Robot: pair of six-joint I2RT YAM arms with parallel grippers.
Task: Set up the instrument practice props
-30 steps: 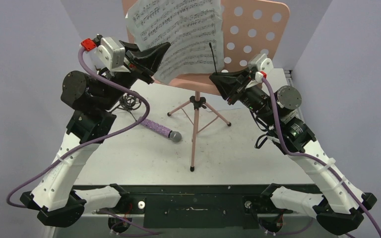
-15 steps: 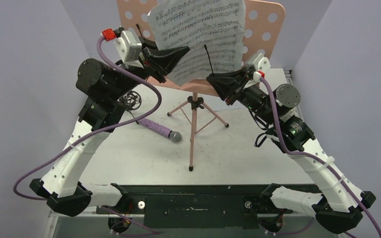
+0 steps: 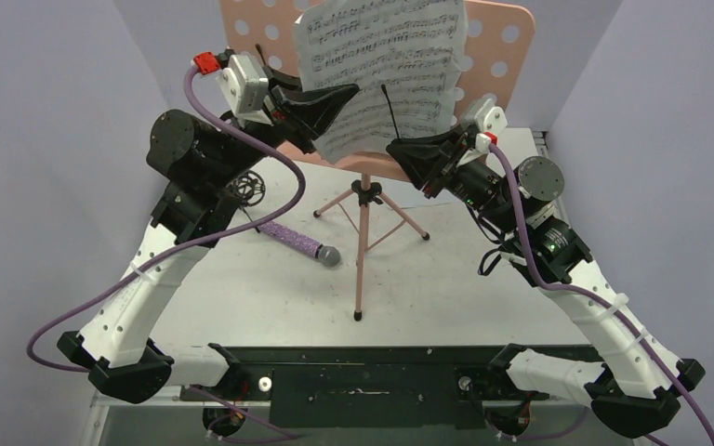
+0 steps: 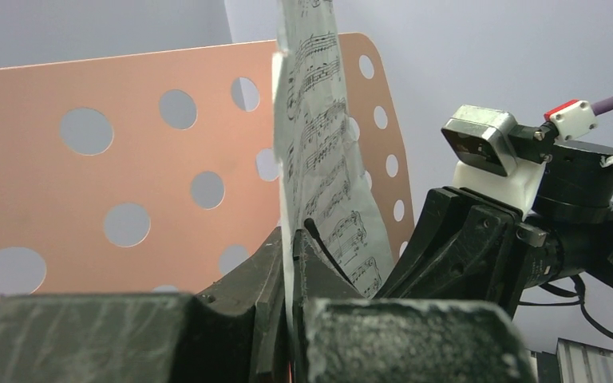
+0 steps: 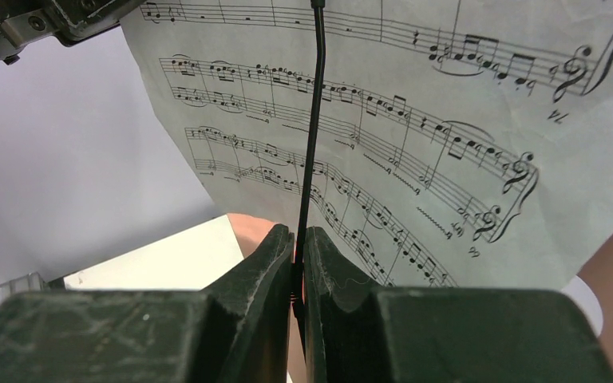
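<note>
The left gripper (image 4: 291, 249) clamps the sheet (image 3: 386, 65) before the pink stand (image 3: 504, 45); the right gripper (image 5: 299, 239) pinches a thin black wire (image 5: 313, 120). Only the overhead view shows the mic (image 3: 299, 243) lying on the table (image 3: 483, 279). The sheet bears printed notation.

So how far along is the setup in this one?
Done: the pink tripod music stand with perforated desk stands upright. In hand: the left hand pinches a white sheet-music page in front of that desk; the right hand is shut on a thin black wire in front of the page. Left: the purple glitter microphone lies flat on the table, apart from the small black tripod holder.
</note>
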